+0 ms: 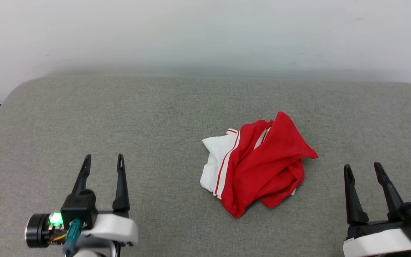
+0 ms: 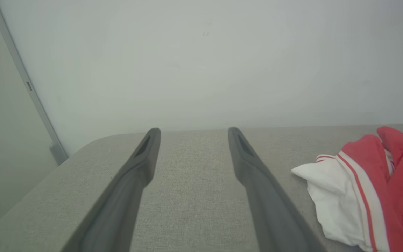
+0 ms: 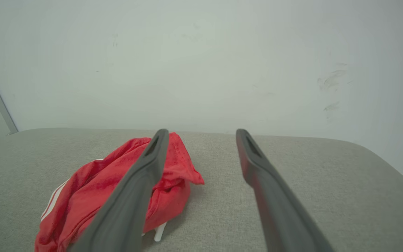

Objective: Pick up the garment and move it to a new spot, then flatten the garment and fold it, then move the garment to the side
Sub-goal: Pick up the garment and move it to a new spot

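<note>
Garment (image 1: 262, 167), a red jersey with a white sleeve and striped trim, lies crumpled in a heap on the grey fabric-covered bench (image 1: 155, 114). It sits right of centre and well short of the pale wall (image 1: 205, 35). The left hand (image 1: 104, 157) hovers well apart from it on one side with its fingers spread and nothing between them. The right hand (image 1: 362, 166) is nearer on the other side, likewise spread and empty. Neither touches the cloth.

The main risk I see is a poor first pinch. The heap is folded over itself, so closing on the top ridge may catch only one layer, and the rest could hang twisted or slide free. Closing deep into the pile may trap several layers at once and keep the jersey bunched when it is set down. That would make flattening harder.

The white sleeve is partly tucked under the red body. If it stays caught underneath, the spread-out shape will likely come out lopsided. No lettering shows, so which face is up cannot be told, and the fold may end wrong side out.

Long fingertips coming down steeply could dig into the soft bench cover and drag or wrinkle it. With both hands heading for one small heap, they may also crowd each other.
</note>
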### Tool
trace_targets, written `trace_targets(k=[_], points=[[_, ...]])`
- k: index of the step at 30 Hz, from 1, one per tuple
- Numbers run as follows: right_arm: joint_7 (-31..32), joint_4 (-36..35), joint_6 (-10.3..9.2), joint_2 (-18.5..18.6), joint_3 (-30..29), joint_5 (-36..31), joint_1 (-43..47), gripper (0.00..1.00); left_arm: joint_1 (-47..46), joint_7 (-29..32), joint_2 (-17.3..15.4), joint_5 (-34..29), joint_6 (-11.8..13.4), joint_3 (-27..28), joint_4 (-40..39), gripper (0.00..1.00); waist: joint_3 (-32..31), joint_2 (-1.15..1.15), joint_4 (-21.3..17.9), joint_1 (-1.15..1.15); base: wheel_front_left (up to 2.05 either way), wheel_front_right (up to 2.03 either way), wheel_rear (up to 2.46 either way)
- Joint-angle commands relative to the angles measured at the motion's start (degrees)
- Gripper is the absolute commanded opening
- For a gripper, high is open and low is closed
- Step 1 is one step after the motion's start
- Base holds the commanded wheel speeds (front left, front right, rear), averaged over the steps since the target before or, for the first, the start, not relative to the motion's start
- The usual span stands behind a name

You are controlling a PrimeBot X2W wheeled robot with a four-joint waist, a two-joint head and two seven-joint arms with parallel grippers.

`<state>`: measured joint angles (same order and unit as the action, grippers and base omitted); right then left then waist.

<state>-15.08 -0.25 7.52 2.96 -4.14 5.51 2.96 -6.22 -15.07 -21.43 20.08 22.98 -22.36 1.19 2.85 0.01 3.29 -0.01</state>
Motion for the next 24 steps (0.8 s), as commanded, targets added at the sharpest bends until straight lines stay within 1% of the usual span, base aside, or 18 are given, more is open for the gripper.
trace_targets(k=[1, 6, 13, 15, 16, 20, 24], points=[[-0.14, 0.13, -0.06, -0.15, 0.11, 0.58, 0.84, 1.00, 1.97, -0.14, 0.89, -1.49, -1.03, 1.72, -0.47, 1.00, -0.22, -0.01, -0.20, 0.01, 0.00, 0.00, 0.00], [-0.14, 0.91, -0.05, -0.16, 0.19, 1.13, 1.25, 1.00, 6.58, -0.14, 4.41, -5.50, -4.86, 7.44, -1.38, 1.00, -0.57, -0.01, -0.61, 0.01, 0.00, 0.00, 0.00], [-0.14, 2.27, -0.05, -0.16, 0.70, 1.99, 2.07, 1.00, 9.88, -0.15, 9.15, -10.05, -10.36, 12.29, -0.95, 1.00, -0.73, -0.01, -0.59, 0.01, 0.00, 0.00, 0.00], [-0.14, 2.70, -0.06, -0.16, 0.78, 2.09, 2.08, 1.00, 10.41, -0.15, 10.34, -11.11, -11.57, 13.29, -0.62, 1.00, -0.76, -0.01, -0.48, 0.01, 0.00, 0.00, 0.00], [-0.14, 2.70, -0.06, -0.16, 0.78, 2.09, 2.08, 1.00, 10.41, -0.15, 10.34, -11.11, -11.57, 13.29, -0.62, 1.00, -0.76, -0.01, -0.48, 0.01, 0.00, 0.00, 0.00], [-0.14, 3.27, -0.05, -0.16, 1.00, 2.31, 2.47, 1.00, 10.78, -0.15, 12.08, -12.95, -13.89, 15.22, -0.04, 1.00, -0.80, -0.01, -0.31, 0.01, 0.00, 0.00, 0.00], [-0.14, 3.62, -0.05, -0.16, 1.03, 2.50, 2.48, 1.00, 10.97, -0.15, 13.32, -14.47, -15.49, 16.74, 0.53, 1.00, -0.77, -0.01, -0.16, 0.01, 0.00, 0.00, 0.00]])
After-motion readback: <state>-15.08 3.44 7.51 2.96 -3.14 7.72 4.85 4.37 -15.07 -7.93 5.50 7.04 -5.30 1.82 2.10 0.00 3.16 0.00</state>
